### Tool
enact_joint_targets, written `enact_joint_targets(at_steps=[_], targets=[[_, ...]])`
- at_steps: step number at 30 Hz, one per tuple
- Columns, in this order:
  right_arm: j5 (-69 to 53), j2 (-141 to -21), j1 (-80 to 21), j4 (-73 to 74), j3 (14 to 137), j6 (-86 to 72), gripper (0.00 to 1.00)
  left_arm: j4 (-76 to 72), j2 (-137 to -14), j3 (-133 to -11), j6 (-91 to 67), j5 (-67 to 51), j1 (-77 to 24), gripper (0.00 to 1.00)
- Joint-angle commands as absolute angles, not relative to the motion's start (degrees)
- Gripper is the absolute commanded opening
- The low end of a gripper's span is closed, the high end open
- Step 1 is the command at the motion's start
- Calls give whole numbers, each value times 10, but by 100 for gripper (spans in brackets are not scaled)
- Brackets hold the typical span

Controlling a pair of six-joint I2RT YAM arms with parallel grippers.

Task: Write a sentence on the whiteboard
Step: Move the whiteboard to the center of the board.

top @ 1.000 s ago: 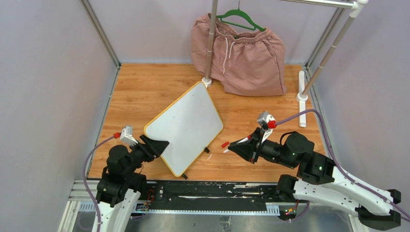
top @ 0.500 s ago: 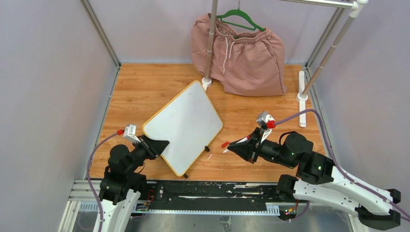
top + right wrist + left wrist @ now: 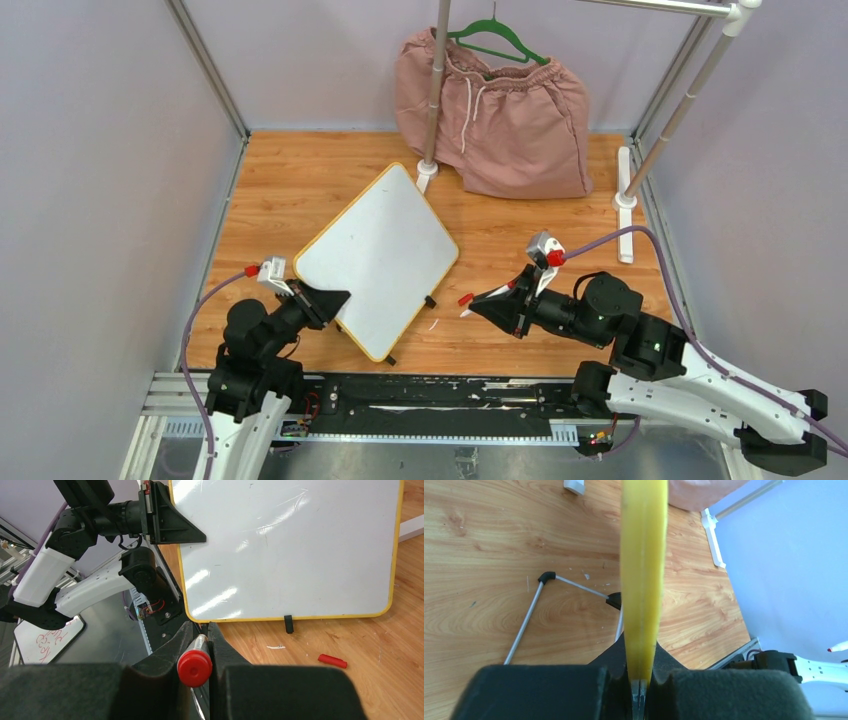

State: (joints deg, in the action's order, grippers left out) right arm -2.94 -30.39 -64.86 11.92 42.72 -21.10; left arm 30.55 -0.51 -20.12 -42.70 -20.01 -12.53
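Whiteboard sits as a diamond mid-frame on the wood bench, white face up and showing glare. Left hand is clamped shut on its lower-left yellow rim. In the left wrist view the rim runs up the centre from between the closed fingers of the hand, with a wire stand showing under the board at left.

Right hand is right of the board, apart from it, closed around a marker. In the right wrist view the marker's red end shows between the fingers of the hand, facing back at the camera. A black foot sticks out under the board's lower edge.

A red cap lies on the bench at lower right of that view, just right of the foot.

Pink shorts on a green hanger hang at top centre, beside a rack pole.
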Motion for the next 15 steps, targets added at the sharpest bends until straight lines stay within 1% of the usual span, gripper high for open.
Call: enact_joint_targets(at_steps=[1,8,11,15], targets=[[-18,-304,-650,96,414,-201,0,269,37,-196,-417,-214,-124,0],[-1,-311,-649,80,373,-188,0,135,37,-162,-440,-209,-124,0],[28,-316,-650,71,349,-183,0,78,36,-146,-439,-206,-124,0],[35,-317,-649,53,334,-181,0,31,23,-122,-422,-204,-125,0]])
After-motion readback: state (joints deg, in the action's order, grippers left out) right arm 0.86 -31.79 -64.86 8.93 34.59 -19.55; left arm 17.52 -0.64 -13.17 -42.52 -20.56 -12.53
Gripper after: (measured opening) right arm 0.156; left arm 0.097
